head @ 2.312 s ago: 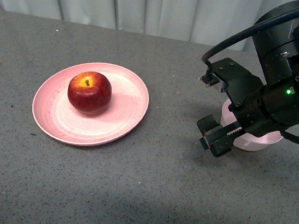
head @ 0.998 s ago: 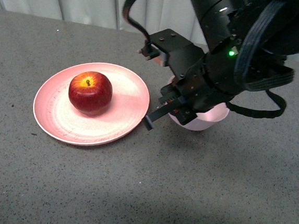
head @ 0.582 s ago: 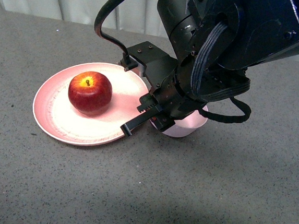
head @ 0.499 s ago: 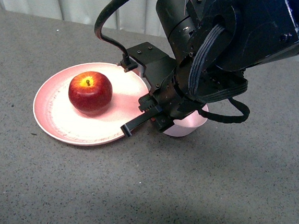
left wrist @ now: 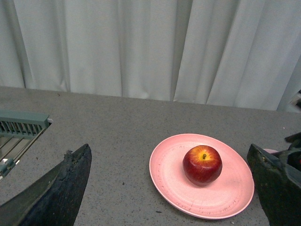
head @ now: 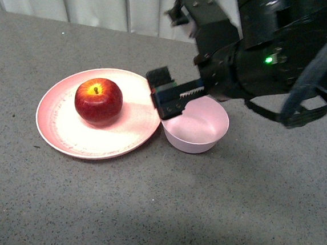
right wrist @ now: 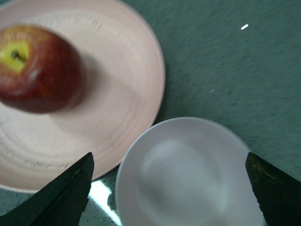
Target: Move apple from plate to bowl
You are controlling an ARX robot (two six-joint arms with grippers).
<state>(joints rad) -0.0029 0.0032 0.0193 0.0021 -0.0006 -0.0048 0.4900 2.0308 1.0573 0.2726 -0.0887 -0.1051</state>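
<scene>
Since half a second ago, lifted higher with the right gripper (head: 167,95), no more low against the bowl (head: 196,125). Uncovers the bowl mostly, just beside the right edge of the plate (head: 59,130); cannot tell if touching. Hovers over the place where both meet, reaching in from the right, claw spread wide and empty. Leaves the apple (head: 98,101) standing on the plate, stem up. Holds the left gripper (left wrist: 169,153) spread wide also, well apart from the plate.

Glossy red apple (head: 98,101), matt speckled plate (head: 65,137), smooth bowl (head: 194,142) perhaps plastic, rough grey tabletop (head: 144,212)
</scene>
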